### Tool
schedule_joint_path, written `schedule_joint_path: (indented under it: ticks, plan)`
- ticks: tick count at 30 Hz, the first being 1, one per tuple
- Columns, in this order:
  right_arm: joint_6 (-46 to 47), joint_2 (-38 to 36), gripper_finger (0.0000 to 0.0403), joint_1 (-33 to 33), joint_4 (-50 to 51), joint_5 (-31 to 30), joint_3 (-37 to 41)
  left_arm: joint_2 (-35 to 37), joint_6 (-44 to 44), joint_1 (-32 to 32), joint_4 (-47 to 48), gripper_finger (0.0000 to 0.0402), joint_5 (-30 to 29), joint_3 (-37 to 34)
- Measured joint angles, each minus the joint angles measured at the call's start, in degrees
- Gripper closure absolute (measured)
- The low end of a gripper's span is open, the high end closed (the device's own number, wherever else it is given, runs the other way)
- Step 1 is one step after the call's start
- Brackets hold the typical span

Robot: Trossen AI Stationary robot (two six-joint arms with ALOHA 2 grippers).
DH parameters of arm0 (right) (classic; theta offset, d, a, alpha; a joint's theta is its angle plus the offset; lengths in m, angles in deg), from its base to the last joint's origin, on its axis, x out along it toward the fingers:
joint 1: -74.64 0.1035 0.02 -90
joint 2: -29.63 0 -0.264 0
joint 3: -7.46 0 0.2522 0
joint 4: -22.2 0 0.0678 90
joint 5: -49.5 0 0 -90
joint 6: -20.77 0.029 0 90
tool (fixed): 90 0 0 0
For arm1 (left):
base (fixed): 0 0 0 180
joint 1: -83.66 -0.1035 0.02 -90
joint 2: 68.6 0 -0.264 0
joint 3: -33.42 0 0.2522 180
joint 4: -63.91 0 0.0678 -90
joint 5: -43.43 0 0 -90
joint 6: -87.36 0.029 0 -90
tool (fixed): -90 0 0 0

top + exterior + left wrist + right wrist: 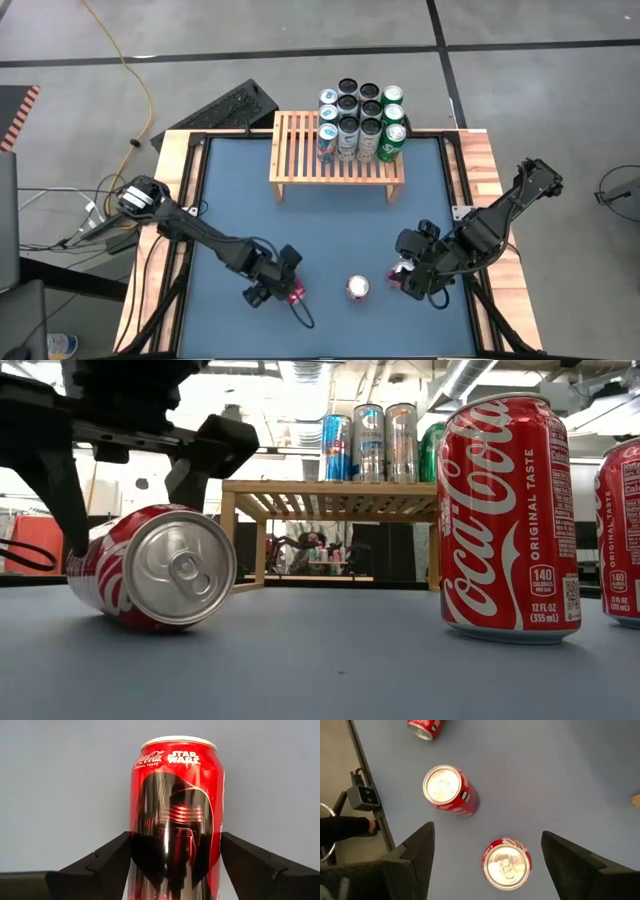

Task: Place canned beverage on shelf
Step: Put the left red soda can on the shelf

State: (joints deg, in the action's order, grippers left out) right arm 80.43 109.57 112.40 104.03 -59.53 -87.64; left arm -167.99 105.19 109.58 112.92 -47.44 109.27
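Fingers (107,862) of the left gripper (283,283) stand on either side of a red cola can lying on its side (296,292), hugging its flanks — whether they pinch it or only bracket it, I cannot tell. Over on the right, the fingers (417,852) of the right gripper (408,280) are spread wide with nothing gripped, hovering above an upright red can (506,863) near the table's right edge.

Now, biggest first: the blue-topped table (230,200) with its wooden border carries everything. At its far middle stands the shelf (335,150), a light-wood slatted rack on short legs. A cluster of upright cans (362,120) crowds its far right portion — blue, silver, dark and green ones, packed in rows. The near and left slats are bare.

Between the two grippers, one more red can (358,288) stands upright on the blue surface, apart from both. All three red cans sit at the near side, well apart from the shelf.
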Motion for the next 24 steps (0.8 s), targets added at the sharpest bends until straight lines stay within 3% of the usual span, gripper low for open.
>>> schedule_joint_path:
  ticks: [5,12,14,21,24]
  plan:
    - [0.02,0.00,0.0101,0.00,-0.03,-0.72,0.00,-0.01,-2.26,-1.40,0.81,0.0143,1.74,0.87]
    - [0.00,0.00,0.0101,0.01,-0.04,-0.76,0.00,-0.15,-11.77,-4.58,1.86,0.0146,7.26,6.25]
    - [-0.03,0.00,0.0101,0.02,-0.02,-0.76,0.00,0.96,-14.78,-5.45,-3.05,0.0147,6.87,6.40]
    - [-0.09,0.00,0.0101,0.02,-0.02,-0.78,0.00,9.82,-21.97,-6.05,-22.59,0.0167,-7.12,-0.97]
    - [-0.18,0.00,0.0101,0.02,0.04,-0.81,0.00,14.41,-25.45,-6.11,-33.13,0.0188,-9.79,-7.65]
